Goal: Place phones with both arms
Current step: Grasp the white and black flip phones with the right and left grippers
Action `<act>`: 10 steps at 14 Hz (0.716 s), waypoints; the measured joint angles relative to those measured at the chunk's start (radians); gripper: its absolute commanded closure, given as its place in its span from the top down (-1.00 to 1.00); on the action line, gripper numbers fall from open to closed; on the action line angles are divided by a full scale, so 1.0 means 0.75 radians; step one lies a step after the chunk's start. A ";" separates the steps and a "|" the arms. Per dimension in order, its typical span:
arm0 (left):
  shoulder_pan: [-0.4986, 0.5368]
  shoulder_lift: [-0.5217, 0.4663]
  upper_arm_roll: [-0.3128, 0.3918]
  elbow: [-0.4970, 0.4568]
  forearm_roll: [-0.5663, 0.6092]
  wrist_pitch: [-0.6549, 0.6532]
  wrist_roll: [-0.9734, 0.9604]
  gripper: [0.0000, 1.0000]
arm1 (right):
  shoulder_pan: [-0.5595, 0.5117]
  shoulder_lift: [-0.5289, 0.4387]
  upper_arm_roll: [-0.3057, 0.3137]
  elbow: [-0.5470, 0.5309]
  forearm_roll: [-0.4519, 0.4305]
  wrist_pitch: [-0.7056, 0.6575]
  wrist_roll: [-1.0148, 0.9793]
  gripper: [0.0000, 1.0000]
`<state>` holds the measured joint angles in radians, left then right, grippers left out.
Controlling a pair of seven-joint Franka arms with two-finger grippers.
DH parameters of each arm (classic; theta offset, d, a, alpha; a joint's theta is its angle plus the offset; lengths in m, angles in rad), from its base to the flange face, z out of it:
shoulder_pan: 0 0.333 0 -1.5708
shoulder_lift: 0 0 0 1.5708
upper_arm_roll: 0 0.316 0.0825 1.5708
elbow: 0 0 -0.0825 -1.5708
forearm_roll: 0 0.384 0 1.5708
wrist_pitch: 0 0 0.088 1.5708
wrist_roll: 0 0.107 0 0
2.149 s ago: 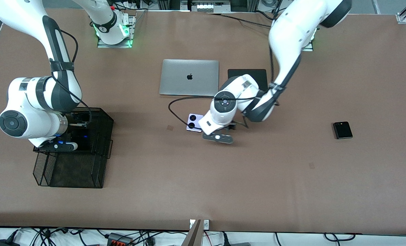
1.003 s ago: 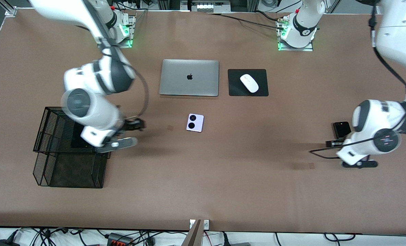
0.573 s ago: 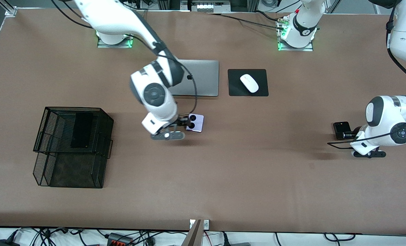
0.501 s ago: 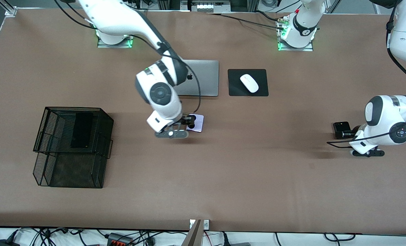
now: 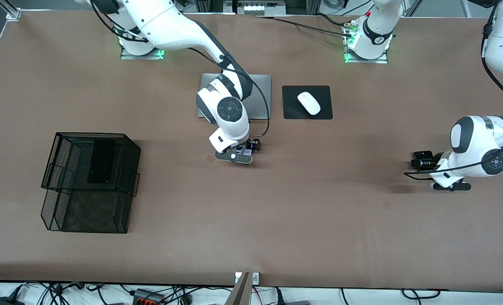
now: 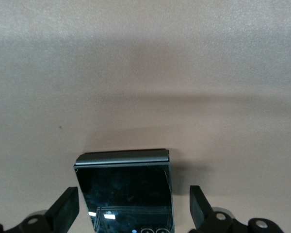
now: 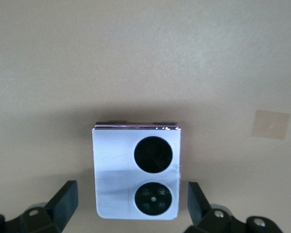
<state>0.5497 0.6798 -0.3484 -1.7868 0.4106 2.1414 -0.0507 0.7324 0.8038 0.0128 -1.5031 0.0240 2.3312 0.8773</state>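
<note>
We see the lilac phone (image 7: 137, 172) lying flat on the tabletop (image 5: 277, 220), nearer the front camera than the laptop (image 5: 260, 97), with the right claw (image 7: 131, 208) spread wide and a finger (image 7: 63, 201) on each side of it, not yet touching. The small black phone (image 6: 128, 187) lies flat near the left arm's end of the tabletop, and the left claw (image 6: 133, 211) is spread around it the same way (each arm, we judge, is lined up to pinch its phone across the narrow width). In the right wrist view the lilac phone's hinge edge points away from the claw, its two black circles stacked along the longer axis, which runs between the fingers. The black phone sits alike, hinge edge away from the left claw and lenses toward it. The long black phone (image 5: 101, 161) already lies in the top tier of the wire basket (image 5: 86, 212) at the right arm's end, its long axis running toward and away from the front camera. Beside the laptop, a white mouse (image 5: 309, 103) rests on a black pad (image 5: 291, 112).
</note>
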 measured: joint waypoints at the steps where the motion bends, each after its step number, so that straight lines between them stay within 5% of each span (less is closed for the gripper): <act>1: 0.000 0.000 -0.001 0.000 0.000 0.000 0.000 1.00 | 0.003 0.007 0.000 0.000 0.000 0.007 0.006 1.00; 10: 0.005 0.008 -0.002 -0.005 0.000 0.003 0.000 1.00 | 0.014 0.026 -0.003 0.000 0.000 0.015 0.014 1.00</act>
<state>0.5538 0.6855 -0.3503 -1.7907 0.4106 2.1433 -0.0507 0.7427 0.8229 0.0105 -1.5028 0.0239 2.3422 0.8875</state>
